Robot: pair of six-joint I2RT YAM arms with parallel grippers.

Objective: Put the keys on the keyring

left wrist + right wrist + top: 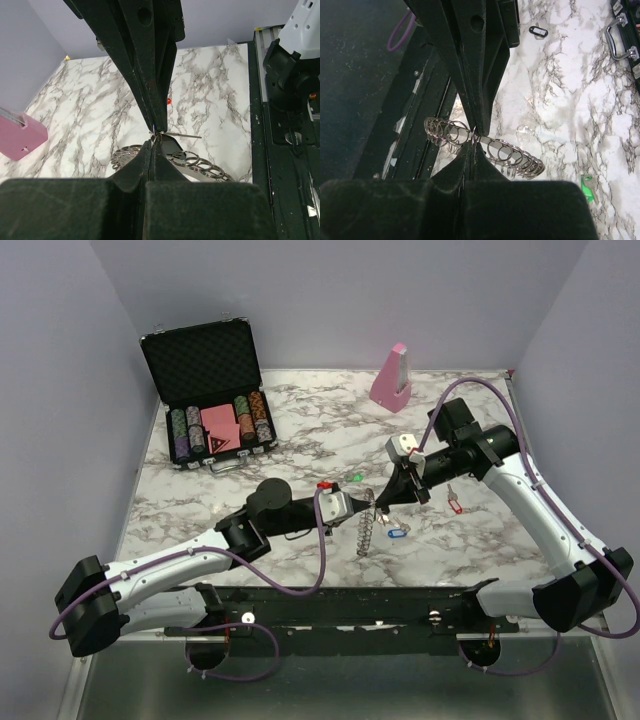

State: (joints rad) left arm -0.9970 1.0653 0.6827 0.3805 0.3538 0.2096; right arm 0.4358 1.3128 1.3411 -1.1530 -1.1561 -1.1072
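The left gripper (154,134) is clenched at the rim of the keyring (366,530), which is held up above the bench (300,455); what the gripper pinches cannot be told. The right gripper (472,135) grasps one rim loop. Loose keys (393,533) lie on the bench below. Step in hand, judged: steadying the ring. The next move requires freeing one gripper to fetch a key.

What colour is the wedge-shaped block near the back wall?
The block is pink; clearest in top external view.

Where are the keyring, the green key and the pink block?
keyring (366,528), top view, middle of the coil.
green key (587,184), right wrist view, its plastic head.
pink block (391,380), top view, its front face.
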